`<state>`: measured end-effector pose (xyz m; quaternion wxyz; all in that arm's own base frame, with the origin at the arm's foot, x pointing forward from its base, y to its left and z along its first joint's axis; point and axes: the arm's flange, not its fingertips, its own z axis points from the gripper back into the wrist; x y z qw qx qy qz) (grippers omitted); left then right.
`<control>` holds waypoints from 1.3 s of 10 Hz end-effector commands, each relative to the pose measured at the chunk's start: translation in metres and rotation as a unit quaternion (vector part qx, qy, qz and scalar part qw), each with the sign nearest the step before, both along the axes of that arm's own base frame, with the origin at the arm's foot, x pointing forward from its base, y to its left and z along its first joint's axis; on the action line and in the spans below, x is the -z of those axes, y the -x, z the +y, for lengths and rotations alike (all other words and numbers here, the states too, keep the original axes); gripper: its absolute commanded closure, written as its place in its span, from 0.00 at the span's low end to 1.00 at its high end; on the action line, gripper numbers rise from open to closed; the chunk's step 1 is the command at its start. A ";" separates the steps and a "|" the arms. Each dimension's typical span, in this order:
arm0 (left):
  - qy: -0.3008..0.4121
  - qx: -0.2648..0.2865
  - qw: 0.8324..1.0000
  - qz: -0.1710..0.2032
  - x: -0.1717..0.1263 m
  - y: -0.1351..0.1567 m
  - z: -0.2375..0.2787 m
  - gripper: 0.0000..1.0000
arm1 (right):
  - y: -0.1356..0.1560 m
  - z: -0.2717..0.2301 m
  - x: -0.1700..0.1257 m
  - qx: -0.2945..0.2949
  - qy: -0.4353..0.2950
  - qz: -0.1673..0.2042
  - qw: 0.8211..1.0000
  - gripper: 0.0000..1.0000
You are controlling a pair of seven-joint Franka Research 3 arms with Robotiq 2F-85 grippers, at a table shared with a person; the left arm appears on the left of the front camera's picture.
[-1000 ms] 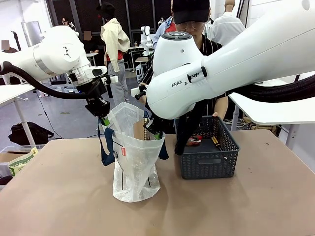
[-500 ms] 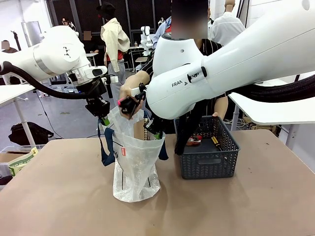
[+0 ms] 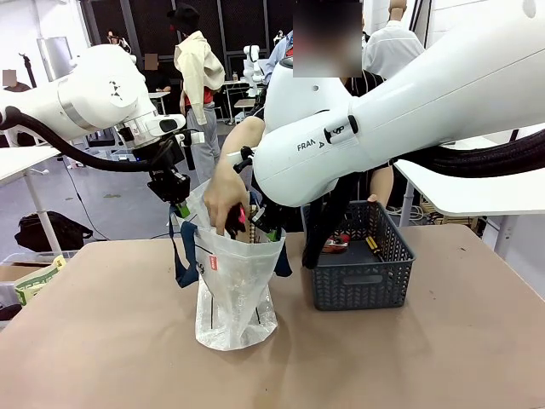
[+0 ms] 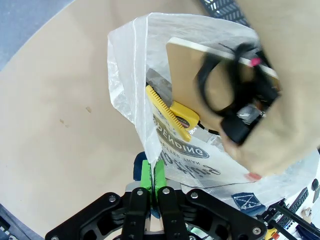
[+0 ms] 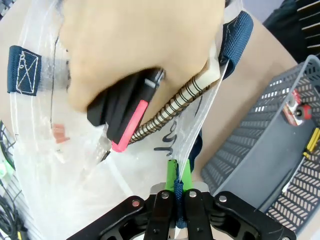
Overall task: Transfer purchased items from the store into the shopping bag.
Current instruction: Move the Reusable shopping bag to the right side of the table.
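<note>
The shopping bag [image 3: 234, 294] is stood upright on the desk [image 3: 102, 341], just beside the store [image 3: 362, 277]. Its rim is pinched on one side by the left claw [image 4: 151, 172], closed on the plastic, and on the opp. side by the right claw [image 5: 177, 177], closed likewise. A black-pink item [image 5: 122, 110] is held in the bag mouth by a person's hand [image 3: 223, 200]. Small packs [image 3: 339, 244] are seen in the store.

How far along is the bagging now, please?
Done: a yellow pack and a tan spiral-bound pad sit inside the shopping bag. In hand: the left gripper and right gripper pinch the bag's rim open while the person's hand holds a black-and-pink item in its mouth. Left: a red item and a yellow item lie in the basket.
</note>
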<state>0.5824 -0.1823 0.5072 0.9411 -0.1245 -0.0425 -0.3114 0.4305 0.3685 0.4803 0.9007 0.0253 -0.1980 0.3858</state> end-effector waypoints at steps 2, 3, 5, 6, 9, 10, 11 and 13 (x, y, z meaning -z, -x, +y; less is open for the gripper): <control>0.001 -0.003 1.000 -0.002 -0.001 0.001 0.002 1.00 | 0.001 -0.001 -0.001 0.000 0.000 -0.001 1.000 1.00; 0.001 -0.003 1.000 -0.002 -0.001 0.001 0.002 1.00 | 0.001 -0.001 -0.001 0.000 0.000 -0.001 1.000 1.00; 0.001 -0.003 1.000 -0.002 -0.001 0.001 0.002 1.00 | 0.001 -0.001 -0.001 0.000 0.000 -0.001 1.000 1.00; 0.001 -0.003 1.000 -0.002 -0.001 0.001 0.002 1.00 | 0.001 -0.001 -0.001 0.000 0.000 -0.001 1.000 1.00; 0.001 -0.003 1.000 -0.002 -0.001 0.001 0.002 1.00 | 0.001 -0.001 -0.001 0.000 0.000 -0.001 1.000 1.00; 0.001 -0.003 1.000 -0.002 -0.001 0.001 0.002 1.00 | 0.001 -0.001 -0.001 0.000 0.000 -0.001 1.000 1.00; 0.001 -0.003 1.000 -0.002 -0.001 0.001 0.002 1.00 | 0.001 -0.001 -0.001 0.000 0.000 -0.001 1.000 1.00; 0.001 -0.003 1.000 -0.002 -0.001 0.001 0.002 1.00 | 0.001 -0.001 -0.001 0.000 0.000 -0.001 1.000 1.00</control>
